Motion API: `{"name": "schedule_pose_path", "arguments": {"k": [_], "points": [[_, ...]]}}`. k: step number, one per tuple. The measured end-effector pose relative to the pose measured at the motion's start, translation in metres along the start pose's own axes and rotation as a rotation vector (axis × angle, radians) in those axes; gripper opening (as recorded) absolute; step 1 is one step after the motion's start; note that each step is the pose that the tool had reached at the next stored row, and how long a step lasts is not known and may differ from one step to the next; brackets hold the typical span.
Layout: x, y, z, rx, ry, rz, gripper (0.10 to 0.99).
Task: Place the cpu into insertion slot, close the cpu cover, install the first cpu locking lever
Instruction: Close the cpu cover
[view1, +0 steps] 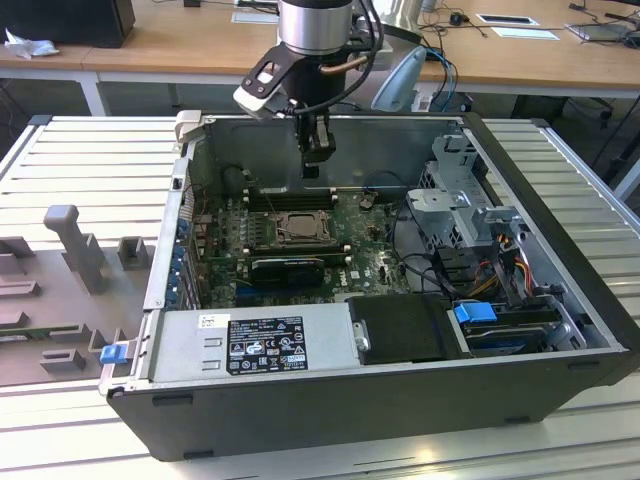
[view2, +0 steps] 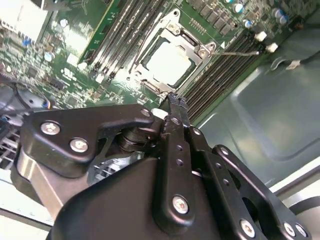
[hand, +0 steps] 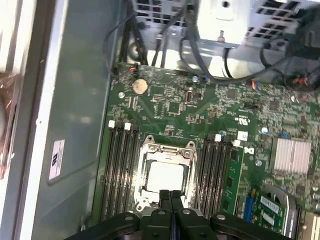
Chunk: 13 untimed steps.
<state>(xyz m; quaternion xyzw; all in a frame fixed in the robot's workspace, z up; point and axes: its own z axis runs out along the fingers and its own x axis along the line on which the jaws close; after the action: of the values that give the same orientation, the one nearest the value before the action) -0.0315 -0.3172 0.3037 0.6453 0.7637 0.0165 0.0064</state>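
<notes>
exterior view overlooks the case; both wrist views closely share the insertion slot

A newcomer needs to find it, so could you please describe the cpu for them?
Inside the open computer case lies a green motherboard. Mid-board, between two banks of long black memory slots, sits a silvery cpu cover; the cpu is the pale square in its window.

Computer case (power supply inside) on table.
</notes>
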Motion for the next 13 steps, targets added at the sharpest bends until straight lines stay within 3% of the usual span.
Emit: {"name": "schedule_pose_path", "arguments": {"k": [2,13], "points": [[0.0000,0.0000,0.0002,0.001,0.0043,-0.131,0.106],[0.0000,0.0000,0.0005,0.004,0.0062,-0.270,0.106]]}}
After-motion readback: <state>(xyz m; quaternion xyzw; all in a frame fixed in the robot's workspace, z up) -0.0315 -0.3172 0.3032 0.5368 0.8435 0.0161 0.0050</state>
